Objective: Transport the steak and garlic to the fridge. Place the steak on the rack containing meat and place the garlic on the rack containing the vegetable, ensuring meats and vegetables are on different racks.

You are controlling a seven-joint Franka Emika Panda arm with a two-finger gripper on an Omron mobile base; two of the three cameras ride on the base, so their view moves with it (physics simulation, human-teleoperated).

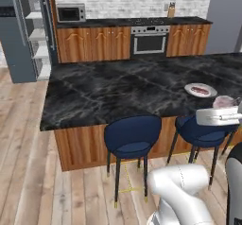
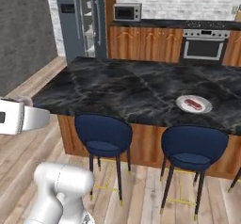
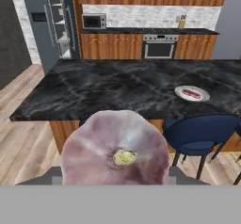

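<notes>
My gripper [image 1: 229, 106] is shut on the garlic [image 3: 116, 148], a pale whitish-pink bulb that looms large at the bottom of the hand view and hides the fingertips. In the left base view the garlic [image 1: 222, 100] is held at counter height by the island's near right edge. The steak [image 1: 200, 90], a small red-pink slab, lies on a round pale plate [image 1: 209, 94] on the black marble island; the steak [image 2: 193, 104] also shows right of centre from the other side. The slate-grey fridge [image 1: 19, 35] stands far left, open, its white shelves [image 1: 38, 36] showing.
At least three blue stools [image 1: 132, 136] [image 1: 201, 132] stand along the island's [image 1: 118, 91] near side. Behind it run wooden cabinets with a steel oven [image 1: 150, 40] and a microwave [image 1: 71, 14]. Wood floor [image 1: 28, 139] runs along the island's left toward the fridge.
</notes>
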